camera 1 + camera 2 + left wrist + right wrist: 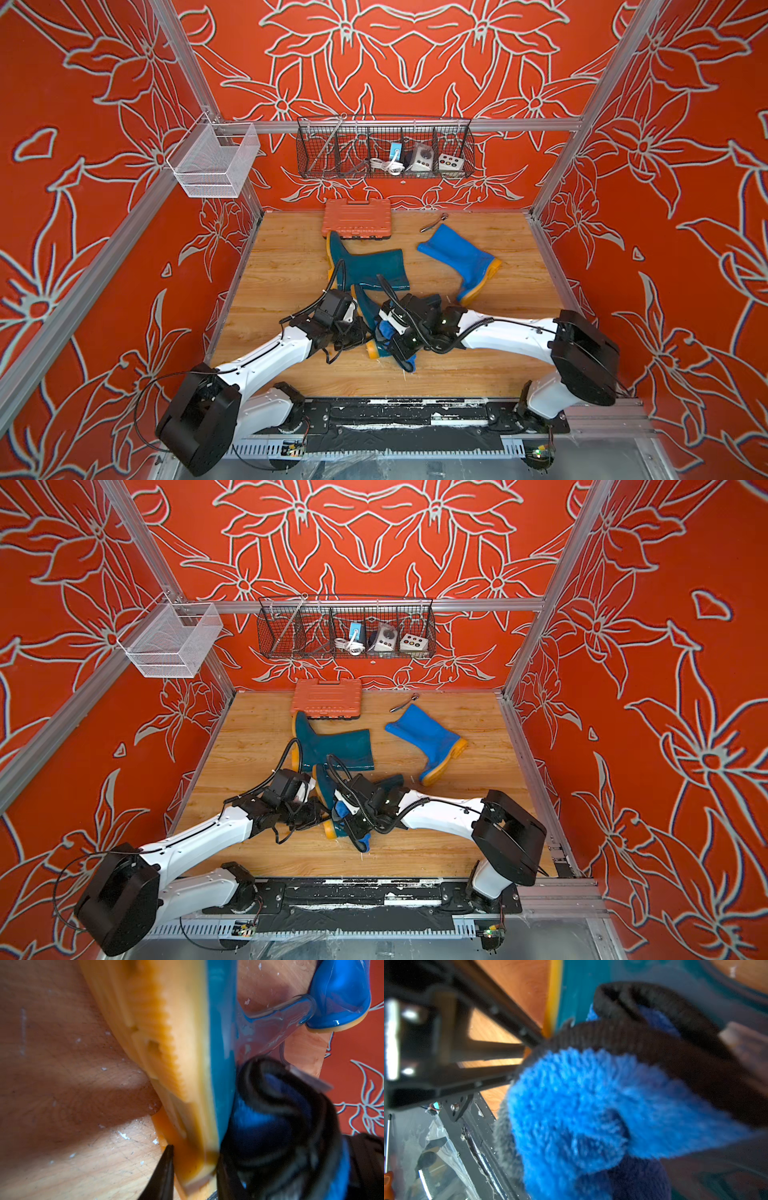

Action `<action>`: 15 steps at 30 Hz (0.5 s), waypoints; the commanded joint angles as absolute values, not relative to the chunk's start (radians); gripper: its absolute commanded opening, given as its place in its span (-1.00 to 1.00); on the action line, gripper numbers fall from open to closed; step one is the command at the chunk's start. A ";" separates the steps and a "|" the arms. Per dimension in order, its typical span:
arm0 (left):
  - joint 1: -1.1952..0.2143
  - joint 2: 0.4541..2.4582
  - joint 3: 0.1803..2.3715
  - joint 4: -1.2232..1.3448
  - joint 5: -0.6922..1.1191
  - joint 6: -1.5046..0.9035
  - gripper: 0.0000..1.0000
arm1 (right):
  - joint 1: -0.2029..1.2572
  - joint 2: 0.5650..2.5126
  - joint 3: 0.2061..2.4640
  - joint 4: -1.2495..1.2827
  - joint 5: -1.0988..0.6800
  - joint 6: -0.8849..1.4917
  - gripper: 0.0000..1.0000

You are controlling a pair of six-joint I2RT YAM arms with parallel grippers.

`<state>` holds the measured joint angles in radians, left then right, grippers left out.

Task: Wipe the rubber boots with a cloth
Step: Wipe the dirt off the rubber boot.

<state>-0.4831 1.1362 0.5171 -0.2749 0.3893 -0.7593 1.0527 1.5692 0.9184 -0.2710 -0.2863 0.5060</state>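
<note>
Pinched near teal boot by its sole with left claw. Gripped blue cloth tight in right claw, against that boot.

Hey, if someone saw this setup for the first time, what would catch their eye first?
The red-orange floral walls all around hit first. Next, the bright blue boot lying on the wooden floor, right of centre. Mid-floor, the left arm and right arm meet over a dark teal boot, with a fuzzy blue cloth bunched against it.
</note>
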 commanded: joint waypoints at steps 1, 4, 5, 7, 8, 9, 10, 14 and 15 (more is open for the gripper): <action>-0.479 1.110 0.497 -0.306 0.365 -0.756 -0.70 | 0.917 1.504 0.809 -0.329 -0.211 0.537 -1.00; -0.479 1.105 0.495 -0.308 0.370 -0.754 -0.66 | 0.672 1.376 0.630 -0.289 -0.322 0.564 -1.00; -0.479 1.106 0.494 -0.306 0.376 -0.755 -0.59 | 0.617 1.321 0.589 -0.296 -0.330 0.555 -1.00; -0.479 1.110 0.494 -0.313 0.383 -0.752 -0.28 | 0.597 1.234 0.577 -0.339 -0.296 0.519 -1.00; -0.479 1.114 0.494 -0.325 0.380 -0.752 -0.05 | 0.597 1.202 0.580 -0.346 -0.308 0.510 -1.00; -0.480 1.116 0.493 -0.330 0.383 -0.752 0.08 | 0.601 1.185 0.578 -0.336 -0.325 0.518 -1.00; -0.480 1.118 0.487 -0.331 0.390 -0.754 0.18 | 0.614 1.175 0.578 -0.317 -0.340 0.533 -1.00; -0.514 1.111 0.459 -0.321 0.392 -0.808 0.28 | 0.821 1.197 0.647 -0.302 -0.218 0.532 -1.00; -0.532 1.108 0.454 -0.321 0.383 -0.823 0.28 | 0.875 1.218 0.675 -0.300 -0.190 0.526 -1.00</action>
<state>-0.4973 1.1172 0.4782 -0.2806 0.3866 -0.7864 0.7609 1.1904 0.6086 -0.2993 -0.2661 0.5331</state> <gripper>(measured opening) 0.640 0.119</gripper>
